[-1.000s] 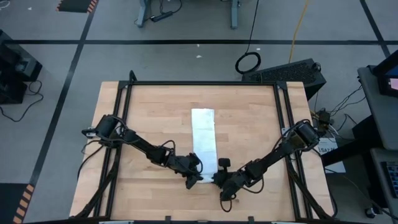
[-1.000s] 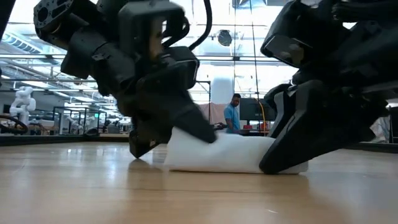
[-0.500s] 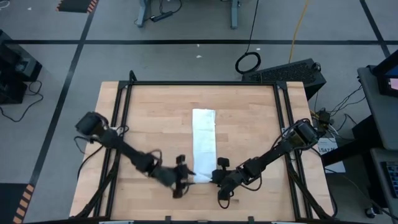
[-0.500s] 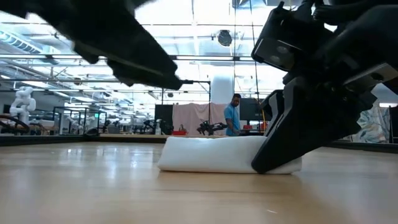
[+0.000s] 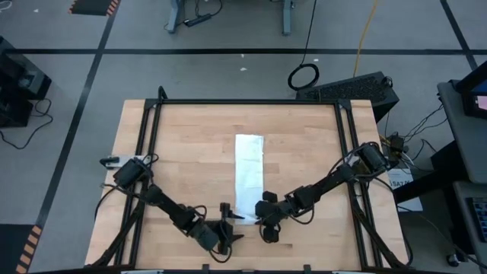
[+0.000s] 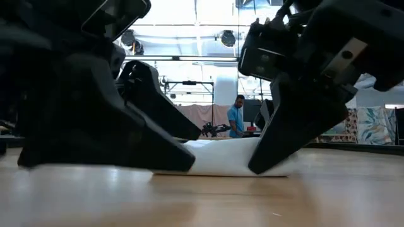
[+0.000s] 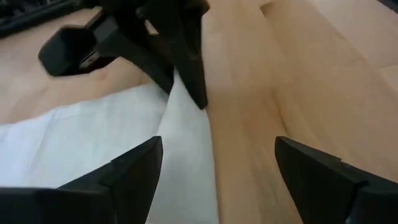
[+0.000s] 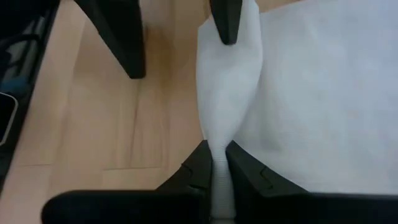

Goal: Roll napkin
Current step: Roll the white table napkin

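Presently, one white napkin (image 5: 249,176), a long strip on the wooden table (image 5: 183,152), running from centre toward 6 o'clock. Right gripper (image 8: 218,163): pinched shut on the napkin's rolled near edge, at 5 o'clock of the strip. Left gripper (image 7: 214,165): jaws spread wide, holding nothing, straddling the near corner at 7 o'clock. One person (image 6: 236,116) stands in the room behind.
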